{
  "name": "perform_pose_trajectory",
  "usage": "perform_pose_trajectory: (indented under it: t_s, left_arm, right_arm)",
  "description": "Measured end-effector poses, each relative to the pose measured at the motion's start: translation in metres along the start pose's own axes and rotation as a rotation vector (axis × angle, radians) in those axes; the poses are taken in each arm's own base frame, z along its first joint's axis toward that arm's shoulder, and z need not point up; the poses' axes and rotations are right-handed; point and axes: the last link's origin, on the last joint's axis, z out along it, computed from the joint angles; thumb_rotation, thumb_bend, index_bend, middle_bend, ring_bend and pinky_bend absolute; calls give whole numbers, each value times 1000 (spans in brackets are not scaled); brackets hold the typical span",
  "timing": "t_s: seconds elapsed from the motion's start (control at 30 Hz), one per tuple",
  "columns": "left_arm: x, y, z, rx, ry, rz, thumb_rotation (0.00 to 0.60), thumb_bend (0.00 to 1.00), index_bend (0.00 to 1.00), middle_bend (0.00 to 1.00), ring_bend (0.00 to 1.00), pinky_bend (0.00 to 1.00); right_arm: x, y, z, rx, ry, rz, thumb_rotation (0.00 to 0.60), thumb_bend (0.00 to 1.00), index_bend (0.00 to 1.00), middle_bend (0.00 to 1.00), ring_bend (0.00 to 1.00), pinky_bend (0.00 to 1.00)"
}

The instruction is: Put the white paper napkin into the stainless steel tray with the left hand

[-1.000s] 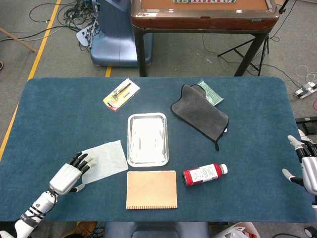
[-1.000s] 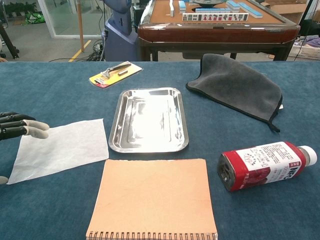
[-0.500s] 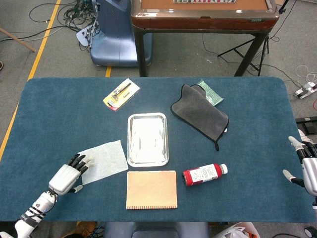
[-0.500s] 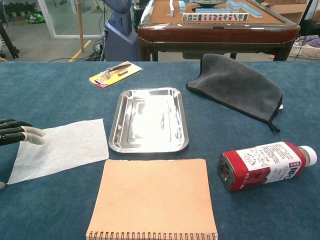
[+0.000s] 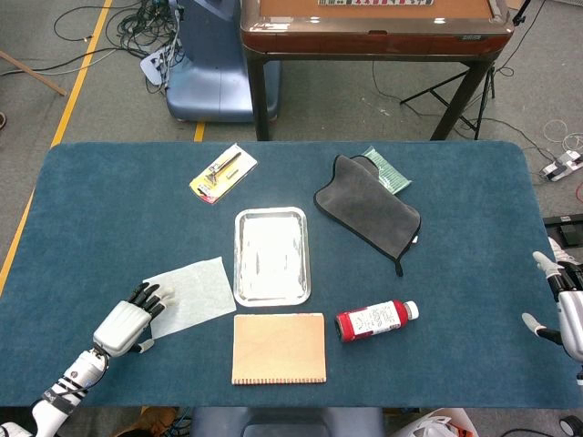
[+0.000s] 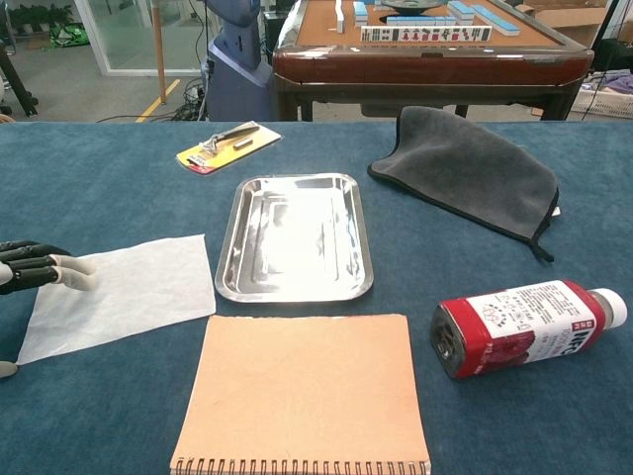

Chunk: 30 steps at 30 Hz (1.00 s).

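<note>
- Table (image 5: 455, 364): open cloth lay left of the napkin, room for the approach.
- Tray (image 6: 229, 259) sat just right of the napkin, empty; notebook (image 6: 302, 391) close below.
- Napkin (image 6: 129, 292) lay flat on the table; best pinched at its left edge, then lifted over the rim.
- Left hand (image 5: 127, 323) spread, holding nothing, fingertips (image 6: 74, 265) over that edge.
- Right hand (image 5: 565, 309) well away, fingers apart, empty.
</note>
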Motion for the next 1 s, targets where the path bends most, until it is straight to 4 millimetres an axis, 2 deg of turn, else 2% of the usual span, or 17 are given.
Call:
perform_pose_trajectory:
  t_s: [1.0]
  left_arm:
    - [10,-3,12,37,51,-20,600,153,241,106,56,42]
  right_arm:
    - [-4,8,-3,-20,-2,15,600,134,135,258,160,212]
